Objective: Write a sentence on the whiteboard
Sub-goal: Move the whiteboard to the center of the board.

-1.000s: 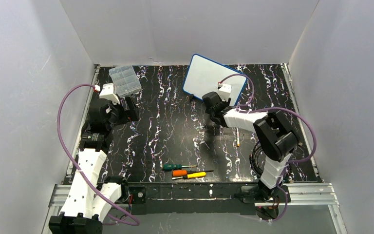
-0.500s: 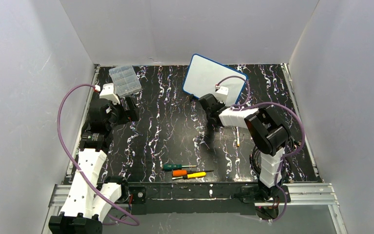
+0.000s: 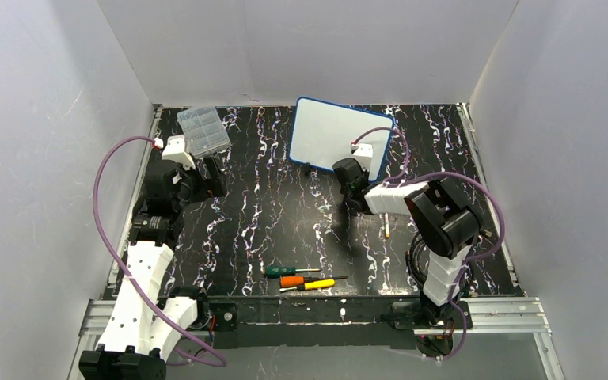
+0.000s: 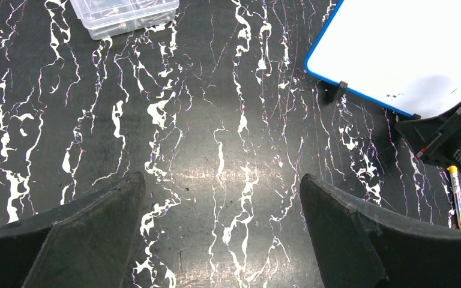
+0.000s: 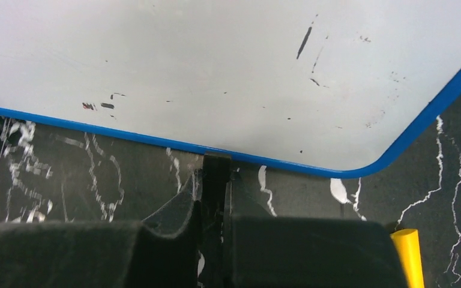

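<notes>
Blue-framed whiteboard [image 3: 328, 134] sits far, right of centre, blank but for smudges. Right gripper [image 5: 213, 198] pinches narrow on its near stand foot [image 5: 216, 165], likely squaring it for writing. Left gripper [image 4: 222, 180] hangs wide and empty; the marker [image 3: 386, 229] lies unheld nearby.

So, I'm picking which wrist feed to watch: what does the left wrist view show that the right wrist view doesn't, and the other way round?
Left wrist only: the clear compartment box and the open left gripper. Right wrist only: black smudges on the whiteboard, and the right gripper closed on its black foot. Both: the board's blue-framed edge, the marbled table, probably the yellow-tipped marker.
</notes>
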`<state>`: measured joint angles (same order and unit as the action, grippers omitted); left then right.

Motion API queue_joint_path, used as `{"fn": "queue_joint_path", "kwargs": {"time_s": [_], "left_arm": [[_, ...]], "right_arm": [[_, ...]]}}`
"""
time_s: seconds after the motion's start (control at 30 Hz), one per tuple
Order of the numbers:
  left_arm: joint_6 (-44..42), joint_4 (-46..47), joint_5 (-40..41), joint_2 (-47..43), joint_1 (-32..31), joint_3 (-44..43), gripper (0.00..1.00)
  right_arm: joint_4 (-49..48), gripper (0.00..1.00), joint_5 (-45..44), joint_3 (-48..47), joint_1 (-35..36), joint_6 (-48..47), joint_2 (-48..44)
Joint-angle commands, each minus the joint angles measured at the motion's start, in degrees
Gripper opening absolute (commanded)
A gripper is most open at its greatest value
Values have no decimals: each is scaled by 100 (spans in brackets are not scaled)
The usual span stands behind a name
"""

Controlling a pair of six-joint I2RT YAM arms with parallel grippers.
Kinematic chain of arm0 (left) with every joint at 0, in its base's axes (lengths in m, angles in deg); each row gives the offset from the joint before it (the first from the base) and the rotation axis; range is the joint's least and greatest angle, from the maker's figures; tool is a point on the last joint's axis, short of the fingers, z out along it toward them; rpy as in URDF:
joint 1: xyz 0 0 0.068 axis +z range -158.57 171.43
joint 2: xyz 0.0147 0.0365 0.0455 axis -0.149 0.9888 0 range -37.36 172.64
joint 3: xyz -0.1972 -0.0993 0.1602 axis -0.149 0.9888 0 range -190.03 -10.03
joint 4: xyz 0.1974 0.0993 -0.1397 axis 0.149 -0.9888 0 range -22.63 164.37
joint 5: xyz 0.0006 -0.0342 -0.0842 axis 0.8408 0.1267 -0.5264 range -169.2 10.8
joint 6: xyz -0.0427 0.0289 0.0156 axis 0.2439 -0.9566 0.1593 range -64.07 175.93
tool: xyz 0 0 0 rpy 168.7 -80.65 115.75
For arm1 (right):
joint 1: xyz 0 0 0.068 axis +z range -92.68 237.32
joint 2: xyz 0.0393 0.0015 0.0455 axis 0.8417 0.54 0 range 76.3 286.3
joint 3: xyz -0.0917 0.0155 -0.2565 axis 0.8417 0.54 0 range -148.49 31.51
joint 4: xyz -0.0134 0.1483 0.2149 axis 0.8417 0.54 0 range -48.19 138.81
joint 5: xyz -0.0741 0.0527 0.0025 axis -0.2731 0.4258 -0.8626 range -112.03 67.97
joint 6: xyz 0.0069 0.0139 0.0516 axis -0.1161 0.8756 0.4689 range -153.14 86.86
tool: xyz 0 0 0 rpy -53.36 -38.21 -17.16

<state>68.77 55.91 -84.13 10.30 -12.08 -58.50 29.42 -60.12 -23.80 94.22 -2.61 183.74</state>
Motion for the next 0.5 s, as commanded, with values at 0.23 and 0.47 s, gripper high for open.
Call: {"fn": "queue_joint_path", "kwargs": {"time_s": [0.23,0.47], "left_arm": [[-36,27,1,-73,-10,54,99],[-24,37,-39,-46,-11,57,99]], "right_arm": [[-676,1,2362,964,410,-1524,-584],[-515,1,2966,1250,624,-2010,-809]]}}
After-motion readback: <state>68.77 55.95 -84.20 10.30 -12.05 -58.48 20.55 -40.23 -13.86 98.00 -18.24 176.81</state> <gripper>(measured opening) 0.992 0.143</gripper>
